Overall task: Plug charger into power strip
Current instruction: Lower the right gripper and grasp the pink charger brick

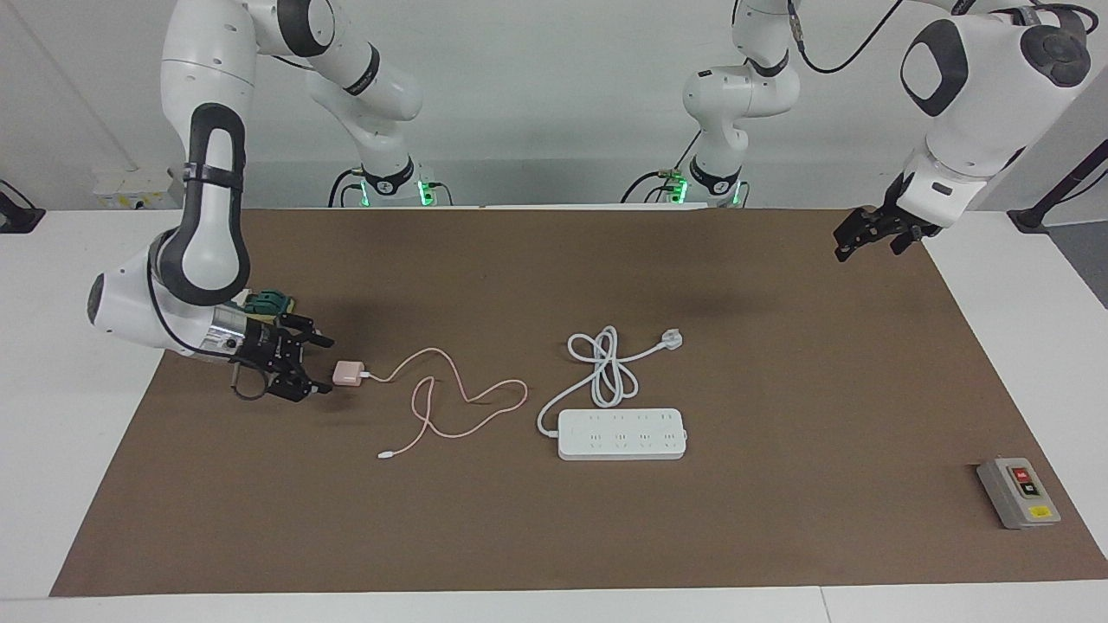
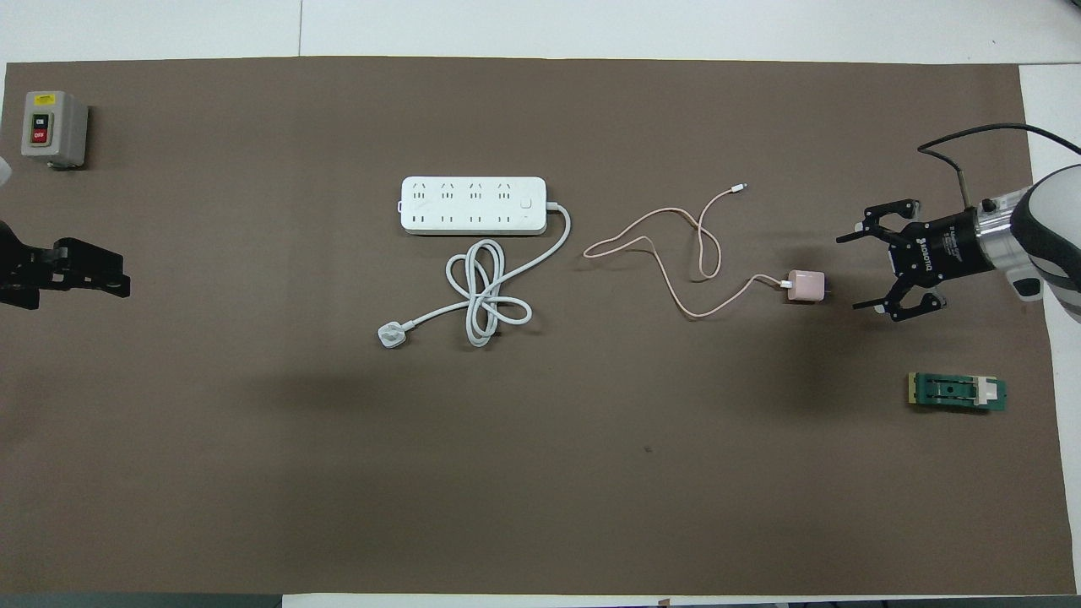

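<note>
The desk [image 1: 779,536] carries a brown mat with nothing in the way of containers on it; every item lies loose on the mat.

The charger [image 1: 349,373] sits toward the right arm's end of the desk, about midway between the robots' edge and the outer edge. Its pink cable [image 1: 459,407] runs in loose loops toward the middle of the desk and ends in a white tip [image 1: 384,455]. The right gripper [image 1: 318,366] is low over the mat just beside the charger, on the side away from the cable, with its fingers spread wide apart and nothing between them; they point at the charger but do not touch it. White lettering shows on the gripper body in the overhead view, too small to read surely.

The strip [image 1: 621,433] lies near the middle of the desk, flat, two rows of sockets facing up. Its thick white cord [image 1: 602,372] loops on the mat nearer the robots and ends in a white plug [image 1: 672,339], lying loose.

A green part [image 2: 957,393] rests near the right arm's end, closer to the robots than the charger.

A grey box [image 1: 1018,493] sits near the outer corner at the left arm's end; its buttons read ON and OFF, with a yellow label beside them.

The left gripper [image 1: 870,235] waits raised over the left arm's end of the mat; its fingers stand wide open.
</note>
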Robot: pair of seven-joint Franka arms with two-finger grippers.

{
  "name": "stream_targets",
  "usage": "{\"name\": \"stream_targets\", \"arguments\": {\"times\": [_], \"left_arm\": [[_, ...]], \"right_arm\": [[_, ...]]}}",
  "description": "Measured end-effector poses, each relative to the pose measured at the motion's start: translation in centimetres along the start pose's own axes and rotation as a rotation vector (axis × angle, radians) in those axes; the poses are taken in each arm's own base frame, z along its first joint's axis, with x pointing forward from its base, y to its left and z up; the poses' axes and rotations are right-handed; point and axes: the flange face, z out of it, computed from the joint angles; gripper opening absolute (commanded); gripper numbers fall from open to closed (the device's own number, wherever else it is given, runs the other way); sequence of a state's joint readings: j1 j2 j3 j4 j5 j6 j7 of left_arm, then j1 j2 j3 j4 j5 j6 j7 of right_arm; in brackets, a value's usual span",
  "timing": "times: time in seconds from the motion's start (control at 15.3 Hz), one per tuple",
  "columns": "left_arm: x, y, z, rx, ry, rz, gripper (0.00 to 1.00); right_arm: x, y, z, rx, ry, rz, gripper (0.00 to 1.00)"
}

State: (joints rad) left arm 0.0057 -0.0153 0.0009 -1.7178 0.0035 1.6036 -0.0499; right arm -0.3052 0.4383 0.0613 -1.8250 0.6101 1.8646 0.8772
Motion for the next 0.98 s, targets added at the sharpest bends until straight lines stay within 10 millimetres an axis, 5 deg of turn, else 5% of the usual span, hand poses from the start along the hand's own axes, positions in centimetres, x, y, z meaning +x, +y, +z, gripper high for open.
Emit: {"name": "stream_targets", "arguments": {"times": [0.65,0.72,0.91,0.98], "left_arm": [[0.0,0.0,0.0,0.000,0.000,0.000,1.00],[0.0,0.0,0.0,0.000,0.000,0.000,1.00],[0.0,0.0,0.0,0.000,0.000,0.000,1.00],[0.0,0.0,0.0,0.000,0.000,0.000,1.00]], "right_arm": [[1.2,0.3,2.5,-0.026,-0.007,0.025,0.99],[1.3,0.3,2.6,-0.024,-0.004,0.024,0.89],[1.6,0.5,3.2,-0.016,0.007,0.017,0.14],[1.6,0.4,3.2,-0.009,0.009,0.005,0.00]]}}
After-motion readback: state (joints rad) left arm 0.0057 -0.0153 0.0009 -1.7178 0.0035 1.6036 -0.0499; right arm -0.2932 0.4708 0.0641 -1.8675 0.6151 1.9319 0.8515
